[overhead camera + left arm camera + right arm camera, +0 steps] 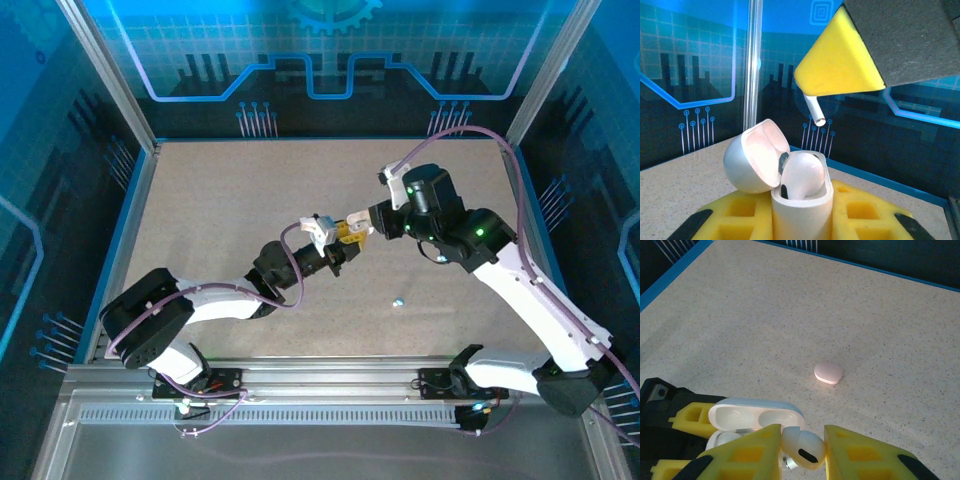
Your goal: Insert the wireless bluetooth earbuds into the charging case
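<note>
**Desk:** How do the arms stand?

**Photographer:** The left arm (215, 300) stretches low from its base toward mid-table. The right arm (530, 290) arches over, wrist angled back at it.

**Desk:** The grippers?

**Photographer:** Nearly tip to tip. The left gripper (335, 255) clamps the charging case (802, 210). The right gripper (381, 208) pinches an earbud (802, 447) between yellow pads (752, 452).

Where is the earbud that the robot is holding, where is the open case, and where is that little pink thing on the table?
white earbud (802, 446): right wrist view, its rounded head.
charging case (801, 215): left wrist view, front of its base.
pink earbud (828, 373): right wrist view, its top.
</note>
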`<state>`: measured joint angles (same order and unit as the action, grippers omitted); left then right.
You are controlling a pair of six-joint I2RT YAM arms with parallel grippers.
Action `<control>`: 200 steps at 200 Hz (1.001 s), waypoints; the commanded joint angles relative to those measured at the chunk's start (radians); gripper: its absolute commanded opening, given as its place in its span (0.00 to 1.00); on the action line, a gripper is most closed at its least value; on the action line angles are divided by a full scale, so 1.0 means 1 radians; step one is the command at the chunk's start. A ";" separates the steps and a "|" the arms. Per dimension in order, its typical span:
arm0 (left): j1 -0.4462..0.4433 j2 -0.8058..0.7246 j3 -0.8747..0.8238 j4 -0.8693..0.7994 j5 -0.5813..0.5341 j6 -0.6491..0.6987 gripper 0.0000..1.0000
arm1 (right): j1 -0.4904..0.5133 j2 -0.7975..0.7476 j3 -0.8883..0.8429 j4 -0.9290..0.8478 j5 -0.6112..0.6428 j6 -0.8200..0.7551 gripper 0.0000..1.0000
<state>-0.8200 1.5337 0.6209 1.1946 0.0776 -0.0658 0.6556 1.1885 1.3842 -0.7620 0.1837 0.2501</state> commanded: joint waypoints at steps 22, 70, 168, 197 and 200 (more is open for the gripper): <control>0.005 -0.003 0.036 0.015 0.041 -0.026 0.23 | 0.038 0.022 0.028 0.020 0.032 -0.053 0.27; 0.005 -0.006 0.035 0.024 0.036 -0.029 0.22 | 0.058 0.034 0.016 0.003 0.074 -0.088 0.26; 0.006 0.000 0.031 0.051 0.004 -0.033 0.22 | 0.070 0.021 -0.007 -0.022 0.096 -0.141 0.24; 0.008 0.005 0.033 0.060 0.000 -0.043 0.22 | 0.069 0.023 -0.016 -0.017 0.072 -0.147 0.24; 0.008 0.006 0.034 0.062 -0.001 -0.043 0.22 | 0.070 0.025 -0.018 -0.018 0.069 -0.147 0.24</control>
<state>-0.8200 1.5337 0.6270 1.1950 0.0937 -0.0807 0.7086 1.2236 1.3788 -0.7700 0.2607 0.1230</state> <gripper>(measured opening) 0.226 0.247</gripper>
